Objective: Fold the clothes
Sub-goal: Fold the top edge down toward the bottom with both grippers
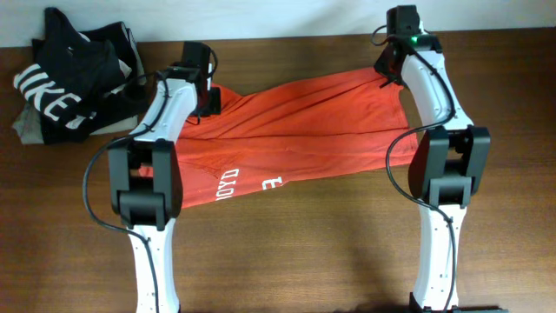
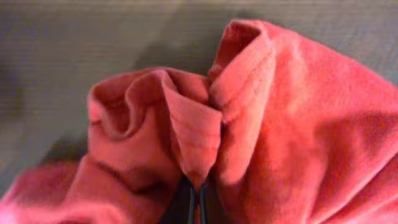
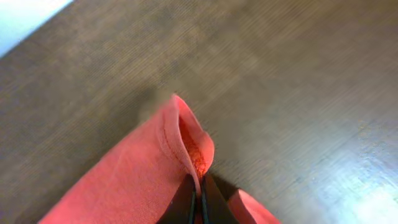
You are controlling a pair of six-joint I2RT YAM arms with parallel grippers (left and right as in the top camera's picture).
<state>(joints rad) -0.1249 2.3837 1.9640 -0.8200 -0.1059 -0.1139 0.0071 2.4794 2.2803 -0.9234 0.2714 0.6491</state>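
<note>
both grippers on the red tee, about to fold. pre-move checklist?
1. Left gripper shut on T-shirt: ok.
2. Right gripper shut on its hem edge: ok.
3. Left grip on a clean single layer: not ok, fabric is bunched around it.
4. Black shirt clear of T-shirt: cannot tell, left arm covers the gap.
5. Bare table on the near side for landing: ok.

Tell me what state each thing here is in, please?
red-orange T-shirt: stretched across the table, pinched at both ends
left gripper: shut on bunched T-shirt cloth
right gripper: shut on a T-shirt edge
black shirt: crumpled, untouched
grey-olive garment: under the black shirt
</note>
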